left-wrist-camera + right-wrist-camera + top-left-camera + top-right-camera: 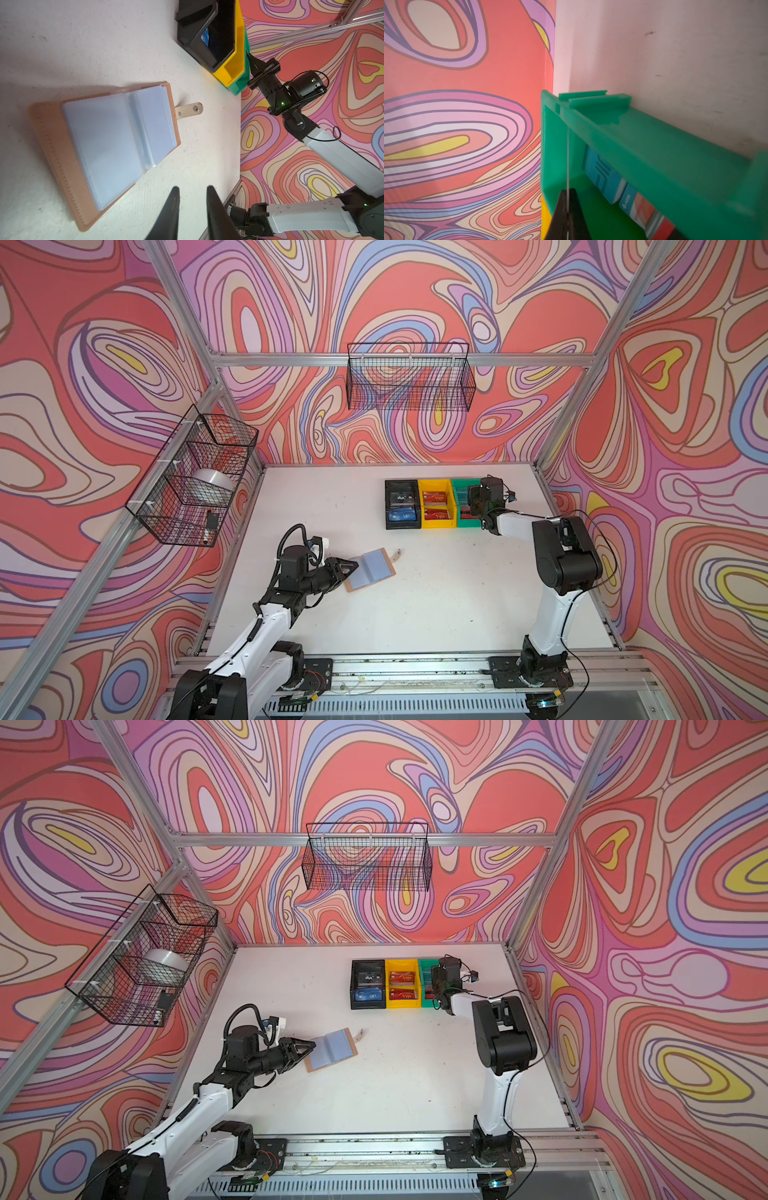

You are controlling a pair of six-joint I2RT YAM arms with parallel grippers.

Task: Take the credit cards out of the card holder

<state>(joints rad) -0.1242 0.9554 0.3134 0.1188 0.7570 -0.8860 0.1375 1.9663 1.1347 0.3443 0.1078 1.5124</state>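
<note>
Right wrist view: the right hand [567, 194] is closed flat on a credit card [568, 158], seen edge-on as a thin line, and points it into the green bin [654, 158] at the right end of the row of bins. I judge that this pose lets the card drop beside the other cards [604, 176] lying there. The left hand [192, 188] has only a narrow gap and holds nothing. It stands at the left edge of the card holder [116, 141], without touching it. This holder lies open left of the middle, and its clear sleeves look empty.
</note>
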